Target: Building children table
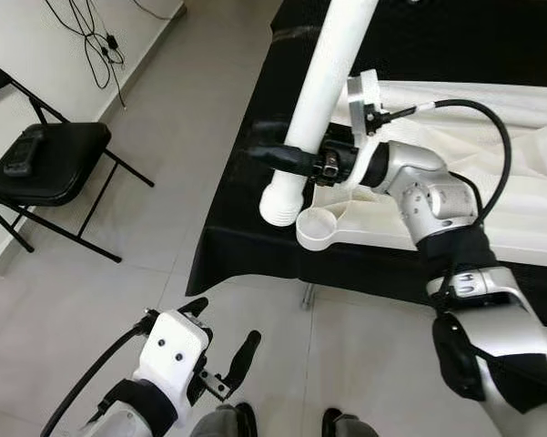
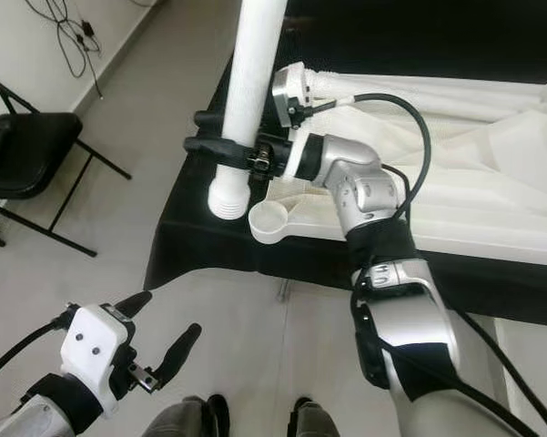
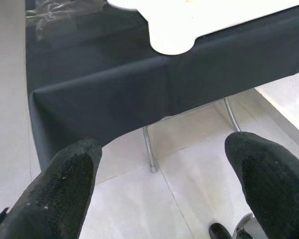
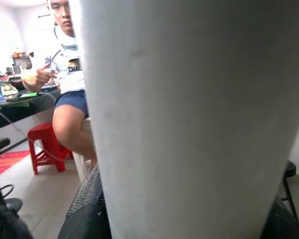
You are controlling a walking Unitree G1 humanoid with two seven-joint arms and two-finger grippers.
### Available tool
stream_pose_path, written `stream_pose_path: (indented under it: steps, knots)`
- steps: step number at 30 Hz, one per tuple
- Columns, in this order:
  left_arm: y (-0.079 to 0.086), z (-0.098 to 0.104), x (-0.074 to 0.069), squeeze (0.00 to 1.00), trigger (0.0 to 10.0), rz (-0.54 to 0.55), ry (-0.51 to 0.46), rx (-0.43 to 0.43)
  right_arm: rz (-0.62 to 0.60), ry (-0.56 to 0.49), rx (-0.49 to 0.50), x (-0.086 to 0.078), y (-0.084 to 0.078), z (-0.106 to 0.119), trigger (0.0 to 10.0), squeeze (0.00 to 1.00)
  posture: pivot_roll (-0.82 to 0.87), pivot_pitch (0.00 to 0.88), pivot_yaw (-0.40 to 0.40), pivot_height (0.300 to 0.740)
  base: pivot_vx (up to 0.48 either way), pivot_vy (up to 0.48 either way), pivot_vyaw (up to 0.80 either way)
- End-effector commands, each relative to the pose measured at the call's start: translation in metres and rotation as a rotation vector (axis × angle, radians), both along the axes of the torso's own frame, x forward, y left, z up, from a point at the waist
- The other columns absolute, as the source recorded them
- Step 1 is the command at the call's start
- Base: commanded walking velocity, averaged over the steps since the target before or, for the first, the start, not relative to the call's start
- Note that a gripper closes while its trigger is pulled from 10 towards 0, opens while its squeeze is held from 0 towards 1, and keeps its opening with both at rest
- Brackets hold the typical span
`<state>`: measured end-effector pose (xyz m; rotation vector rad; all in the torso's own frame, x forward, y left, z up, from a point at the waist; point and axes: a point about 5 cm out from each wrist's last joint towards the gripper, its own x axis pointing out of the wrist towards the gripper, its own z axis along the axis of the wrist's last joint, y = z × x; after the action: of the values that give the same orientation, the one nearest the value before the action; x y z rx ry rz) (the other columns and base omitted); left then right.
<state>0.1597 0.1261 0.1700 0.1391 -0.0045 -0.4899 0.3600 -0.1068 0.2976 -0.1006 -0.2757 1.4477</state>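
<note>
White table leg (image 1: 323,82): held nearly upright above the near corner of the surface, its ribbed lower end (image 1: 283,202) just above and beside the round socket (image 1: 317,228) at the corner of the white tabletop (image 1: 491,196). The socket was a shallow open cup with nothing in it. Right gripper (image 1: 287,157): black fingers clamped around the leg low on its shaft. The tabletop lay flat on the surface, which was draped in a black cloth (image 1: 232,228). Left gripper (image 1: 220,341): high over the tiled floor (image 1: 164,137), fingers spread wide, holding nothing. A black folding chair (image 1: 45,168) stood well apart at the left. A seated person (image 4: 64,74) and a red stool (image 4: 47,144) appeared in the right wrist view.
</note>
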Motion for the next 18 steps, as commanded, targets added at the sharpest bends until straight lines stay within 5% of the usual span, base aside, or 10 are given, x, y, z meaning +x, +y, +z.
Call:
stream_pose_path:
  steps: [1, 18]
  knots:
    - [-0.001, 0.001, -0.006, 0.0, 10.0, -0.029, 0.009, -0.009, 0.057, -0.043, -0.058, -0.004, 0.006, 0.001, 10.0, 0.0, 0.11, 0.369, 0.086, 0.74, 0.0, 0.0, 0.0]
    - [-0.003, 0.004, -0.013, 0.0, 10.0, -0.052, 0.024, -0.063, 0.177, -0.09, -0.155, -0.013, 0.007, 0.007, 10.0, 0.0, 0.1, 0.408, 0.089, 0.74, 0.0, 0.0, 0.0]
